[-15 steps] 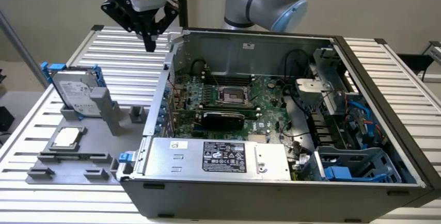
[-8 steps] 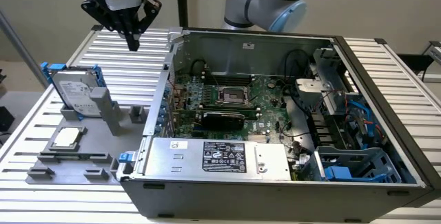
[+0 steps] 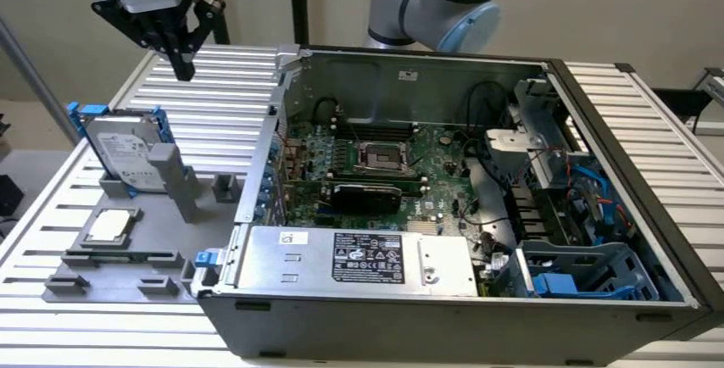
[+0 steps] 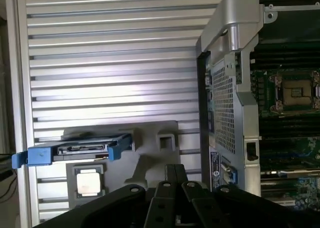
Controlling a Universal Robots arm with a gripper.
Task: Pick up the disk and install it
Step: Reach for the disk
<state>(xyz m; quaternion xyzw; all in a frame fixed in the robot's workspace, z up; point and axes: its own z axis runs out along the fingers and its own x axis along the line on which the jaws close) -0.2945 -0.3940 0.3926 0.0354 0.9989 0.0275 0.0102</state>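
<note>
Nearest, inside the open grey steel computer case (image 3: 453,334), sits a big grey metal box (image 3: 447,259) whose black label is too small to read. Beside the case, the silver-grey disk (image 3: 125,152) in its blue plastic carrier stands upright in a grey plastic holder (image 3: 114,276), its white label unreadable. Beyond it, off the case's far corner, the black gripper (image 3: 183,69) hangs clenched on nothing.

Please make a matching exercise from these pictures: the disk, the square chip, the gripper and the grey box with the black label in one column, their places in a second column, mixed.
1. disk
2. square chip
3. gripper
4. grey box with black label

A. inside the open computer case, at its near edge
B. lying flat on the grey holder
C. above the table, shut, holding nothing
D. standing on edge in the grey holder

Pairs: 1-D, 2-B, 3-C, 4-A
</note>
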